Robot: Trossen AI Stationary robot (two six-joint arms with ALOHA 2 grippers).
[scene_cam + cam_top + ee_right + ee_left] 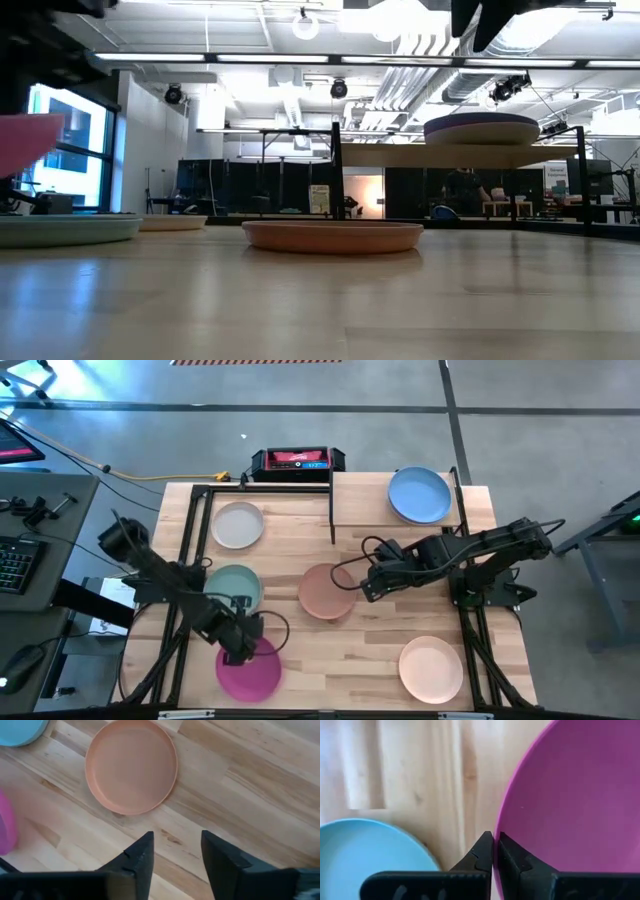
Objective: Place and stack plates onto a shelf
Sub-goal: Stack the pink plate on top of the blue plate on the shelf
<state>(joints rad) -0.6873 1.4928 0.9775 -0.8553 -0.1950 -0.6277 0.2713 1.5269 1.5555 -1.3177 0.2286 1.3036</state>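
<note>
High view: left hand (pixel 240 652) sits at the back rim of the round matte purple plate (pixel 250 670), close to the table (pixel 350 660) front edge. A mint round plate (pixel 238 586) lies just behind it, a white plate (pixel 237 524) farther back. Right hand (pixel 366 590) hangs beside the terracotta plate (pixel 326 592) at mid-table, bare wood around it. A blue plate (pixel 419 494) rests on the light-wood shelf (pixel 360 500); a peach plate (pixel 431 667) sits near the front right corner.

Low view: purple plate's edge (pixel 25 140) looks tilted off the table, though only a sliver shows.

Left wrist view: fingers (pixel 482 855) clenched on the purple plate's rim.

Right wrist view: fingers (pixel 140 857) spread, holding nothing.
</note>
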